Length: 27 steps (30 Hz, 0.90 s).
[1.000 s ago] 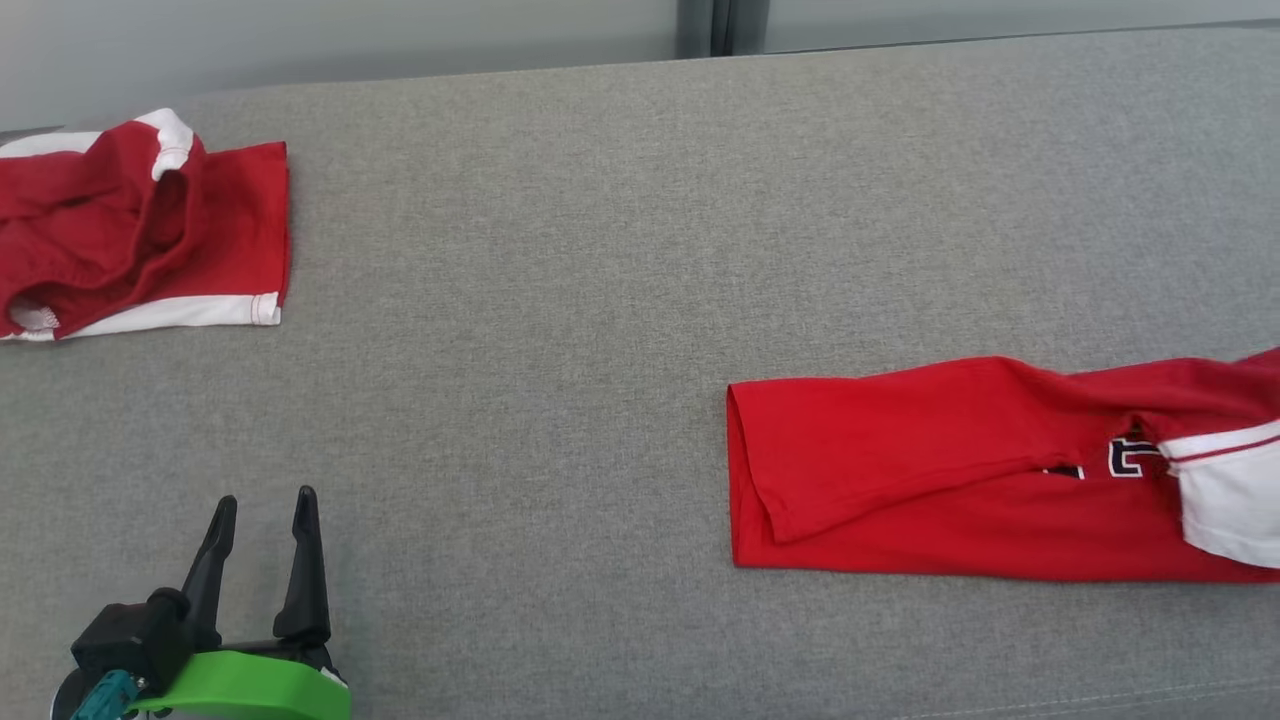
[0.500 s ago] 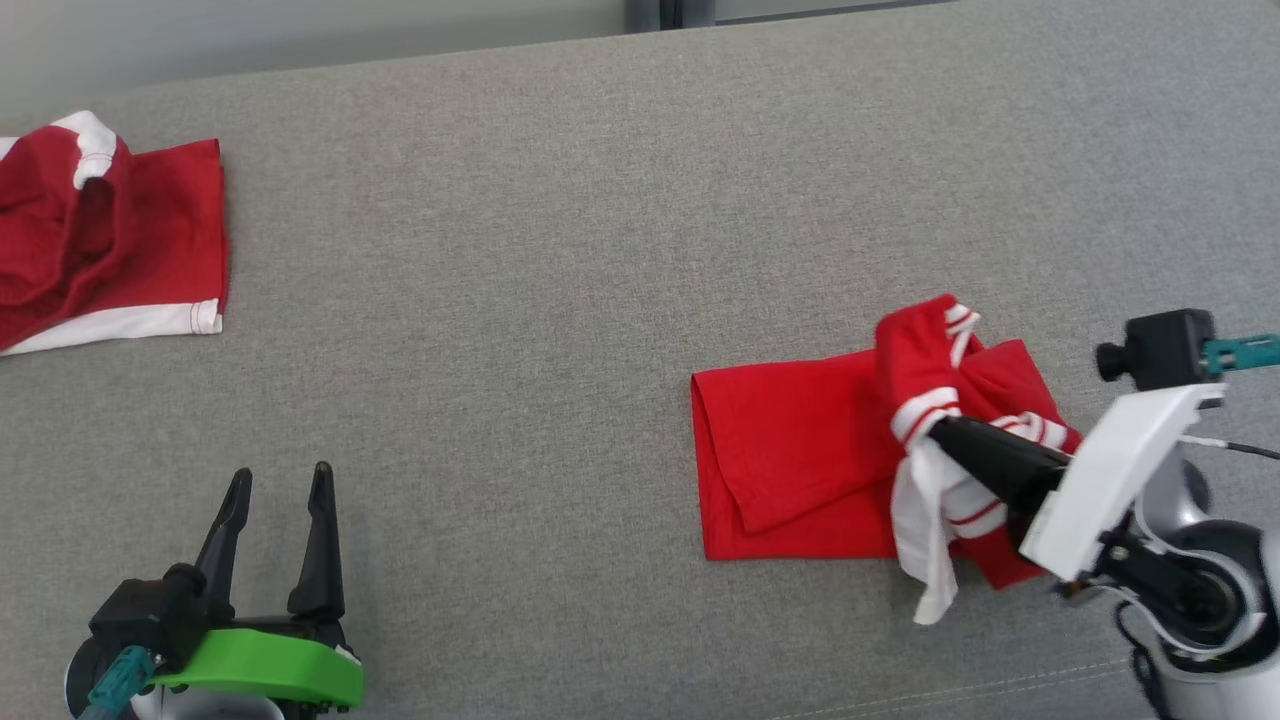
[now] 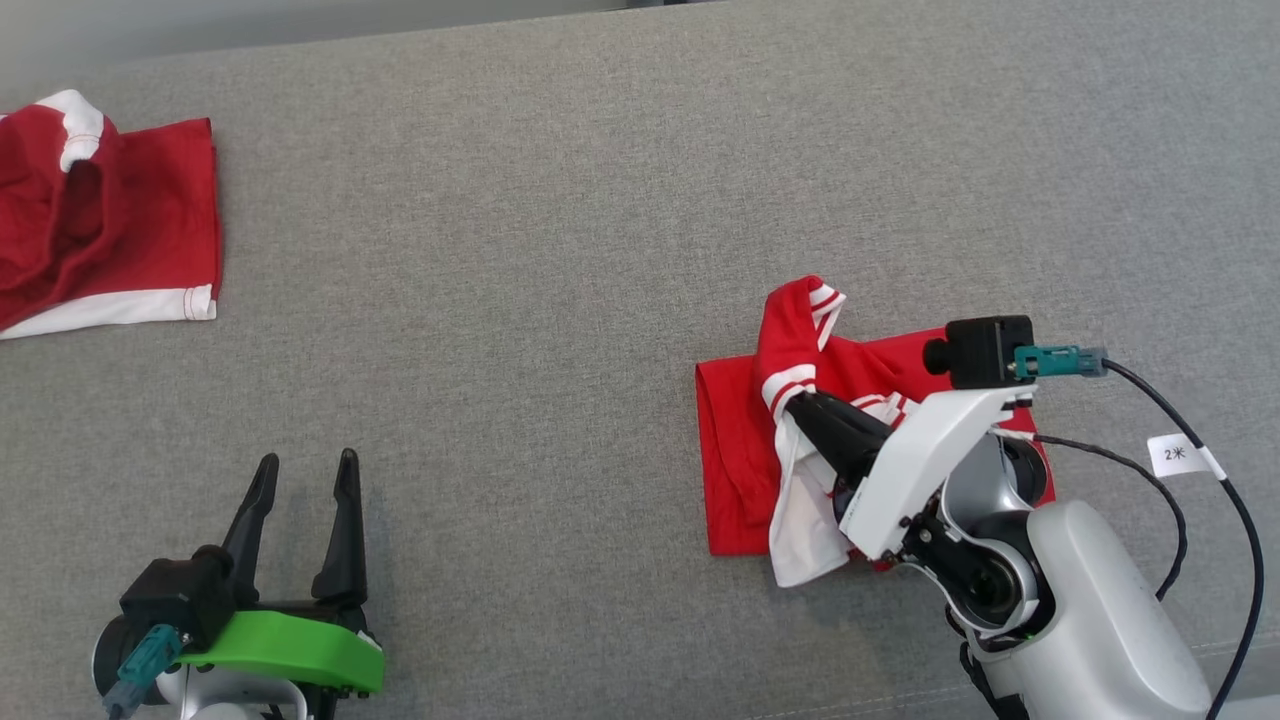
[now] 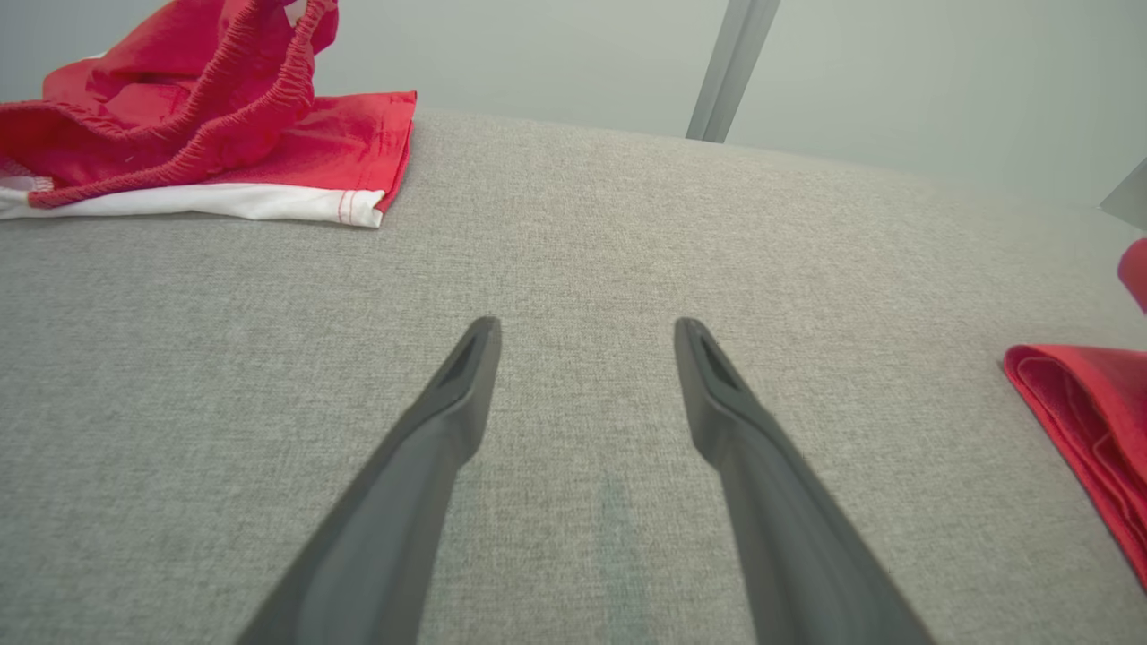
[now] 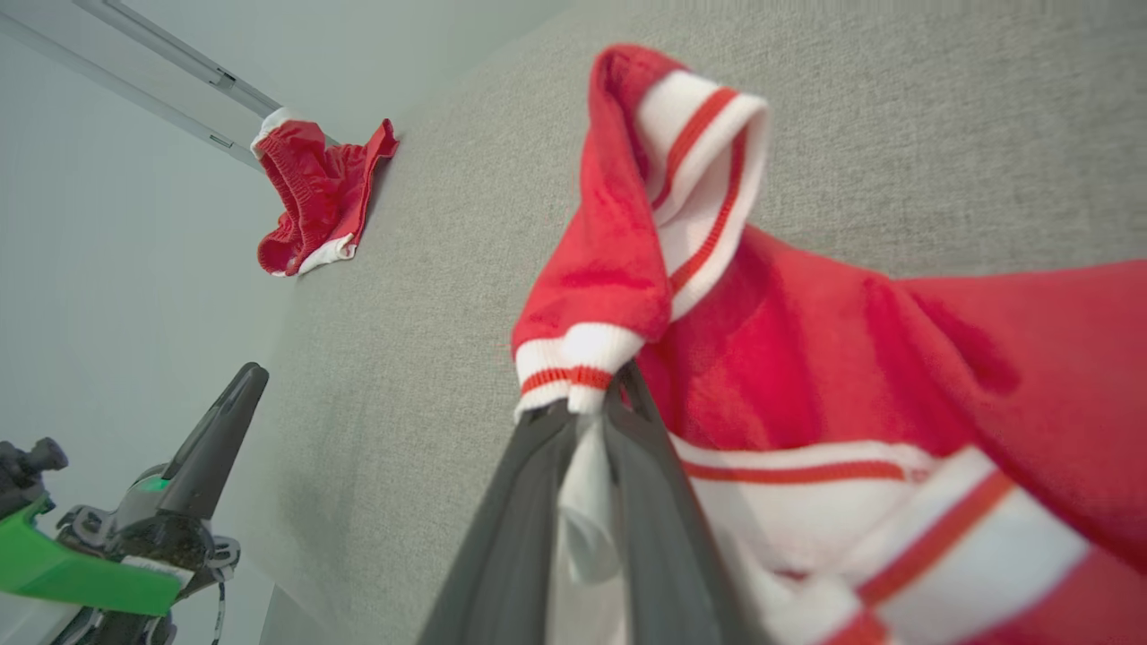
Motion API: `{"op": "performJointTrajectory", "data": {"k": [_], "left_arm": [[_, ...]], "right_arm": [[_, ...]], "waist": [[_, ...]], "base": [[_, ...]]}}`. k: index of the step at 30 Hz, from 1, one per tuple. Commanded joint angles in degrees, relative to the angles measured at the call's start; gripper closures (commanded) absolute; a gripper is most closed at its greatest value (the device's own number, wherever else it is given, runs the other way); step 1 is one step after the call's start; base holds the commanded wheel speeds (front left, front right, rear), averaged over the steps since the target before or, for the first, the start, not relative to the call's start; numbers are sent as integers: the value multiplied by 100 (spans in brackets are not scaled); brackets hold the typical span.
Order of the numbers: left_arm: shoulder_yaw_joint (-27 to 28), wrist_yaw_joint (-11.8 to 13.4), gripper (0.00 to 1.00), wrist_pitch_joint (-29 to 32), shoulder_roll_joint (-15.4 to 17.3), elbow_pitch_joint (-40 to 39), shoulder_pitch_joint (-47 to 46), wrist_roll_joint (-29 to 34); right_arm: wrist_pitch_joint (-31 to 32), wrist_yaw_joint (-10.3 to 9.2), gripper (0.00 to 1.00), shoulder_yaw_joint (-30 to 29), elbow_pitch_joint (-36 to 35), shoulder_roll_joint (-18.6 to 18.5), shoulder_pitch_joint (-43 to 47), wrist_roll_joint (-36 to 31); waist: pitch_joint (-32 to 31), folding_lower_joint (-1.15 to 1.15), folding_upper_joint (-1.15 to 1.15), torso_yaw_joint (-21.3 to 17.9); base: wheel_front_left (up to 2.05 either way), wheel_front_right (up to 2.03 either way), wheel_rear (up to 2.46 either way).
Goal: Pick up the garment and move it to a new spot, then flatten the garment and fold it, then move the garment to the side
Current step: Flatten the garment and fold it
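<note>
Garment (image 3: pixel 730 440) bunched on grey surface (image 3: pixel 560 250); right tool (image 3: pixel 795 403) clamped on its striped trim (image 3: pixel 788 383), probably sleeve; left tool (image 3: pixel 307 458) wide, empty.

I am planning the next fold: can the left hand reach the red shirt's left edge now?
Probably yes. The left hand is open and empty; only grey surface lies between it and the red shirt. The right hand, shut on the shirt's striped trim, is right of that edge.
</note>
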Motion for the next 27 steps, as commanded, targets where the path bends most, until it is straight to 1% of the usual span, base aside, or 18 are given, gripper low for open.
{"op": "performJointTrajectory", "data": {"k": [1,5,6,7,8,12,14,16,17,19,21,23,24,27], "left_arm": [[15,-11,0,-15,1,11,-70,18],[6,-29,0,-15,-19,35,-119,29],[1,-36,0,-15,-24,43,-127,25],[-5,-39,0,-15,-26,52,-131,22],[-8,-42,0,-15,-32,70,-131,5],[-8,-53,0,-15,-29,120,-94,-32],[0,-52,0,-15,-29,134,-61,-46],[40,-38,0,-15,-26,116,-24,-60],[63,-24,0,-15,-23,74,25,-65],[80,-7,0,-15,-26,20,42,-59],[93,3,0,-15,-40,-40,54,-50],[92,9,0,-15,-66,-87,47,-36],[92,9,0,-15,-66,-87,47,-36],[104,-21,0,-16,-76,-137,9,-23]], "right_arm": [[-79,5,100,6,57,-13,-85,-52],[-171,5,100,206,313,-3,-293,-313],[-174,5,95,261,358,-1,-331,-361],[-163,5,64,323,395,1,-361,-379],[-126,5,0,402,414,3,-395,-397],[-129,4,0,469,307,-10,-463,-460],[-110,4,0,442,52,-76,-467,-456],[-34,4,0,350,-350,-124,-394,-319],[112,4,0,110,-849,-236,-252,-162],[333,2,0,-277,-1307,-482,-111,-135],[617,4,0,-756,-1581,-749,75,-214],[949,4,0,-1175,-1690,-1033,285,-278],[949,4,0,-1175,-1690,-1033,285,-278],[1435,4,0,-1665,-1727,-1357,636,-238]], "waist": [[1,0,0,2],[11,0,0,16],[12,0,0,20],[13,0,0,23],[14,0,0,25],[-2,0,0,22],[-22,0,0,30],[-38,0,0,36],[-43,0,0,37],[-18,0,0,38],[33,0,0,35],[98,0,0,33],[98,0,0,33],[191,0,0,14]], "base": [[0,0,0],[0,0,0],[0,0,0],[0,0,0],[0,0,0],[0,0,0],[0,0,0],[0,0,0],[0,0,0],[0,0,0],[0,0,0],[0,0,0],[0,0,0],[0,0,0]]}}
